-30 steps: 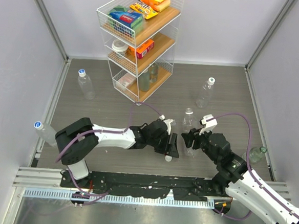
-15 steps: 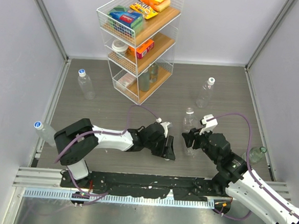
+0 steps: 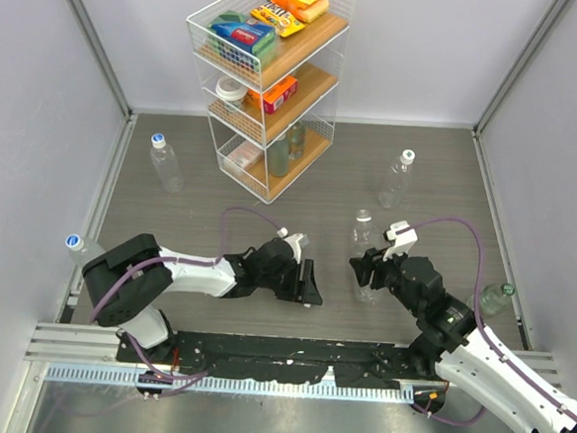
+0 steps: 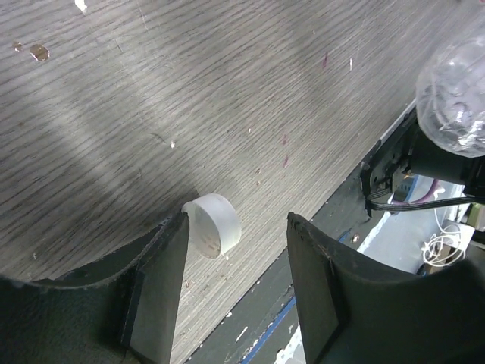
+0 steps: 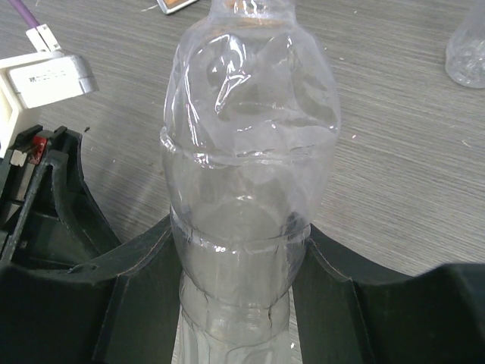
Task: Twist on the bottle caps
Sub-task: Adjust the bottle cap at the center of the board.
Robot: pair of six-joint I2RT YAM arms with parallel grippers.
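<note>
A clear uncapped bottle stands upright right of centre, and my right gripper is shut on its lower body. The right wrist view shows both fingers pressed against the bottle, with the right gripper around its ribbed waist. My left gripper hangs low over the floor to the bottle's left, open. In the left wrist view a white bottle cap lies on its side on the floor, just off the tip of the left finger. Nothing is clamped in the left gripper.
A wire rack with boxes stands at the back. Capped bottles stand at back left, far left, back right and far right. The black base rail runs close to the cap.
My left arm has drawn back to the left, away from the held bottle, and its gripper now sits lower over the floor. The right arm and bottle have not moved.
</note>
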